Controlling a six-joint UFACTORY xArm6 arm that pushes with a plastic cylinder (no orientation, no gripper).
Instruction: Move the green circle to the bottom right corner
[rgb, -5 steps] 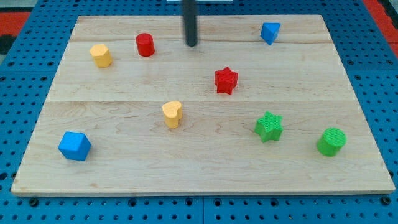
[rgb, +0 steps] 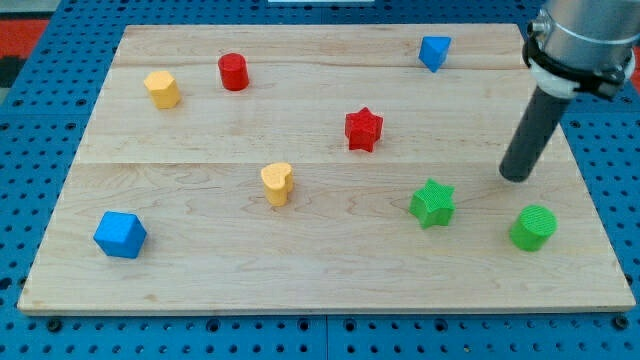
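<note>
The tool here is a plain dark rod, no jaws to open or close, and it grips nothing. My tip (rgb: 516, 178) rests on the desk (rgb: 320, 270) toward the view's right, just above the green circle (rgb: 533, 228) and a little to its left, apart from it with bare wood showing between. The green star (rgb: 432, 203) sits to the lower left of my tip, also not touching it.

The green circle lies near the view's bottom right, close to the desk's right edge but short of the very corner. It stands to the right of the green star, the two well apart.

Further up, a red star (rgb: 364, 129) sits near the middle of the desk. A blue block (rgb: 434, 51), angular in shape, lies near the top edge toward the right. On the upper left are a red cylinder (rgb: 233, 72) and, further left, a yellow block (rgb: 162, 89). A yellow heart-like block (rgb: 277, 183) sits left of centre, and a blue cube (rgb: 120, 234) lies near the bottom left corner.
</note>
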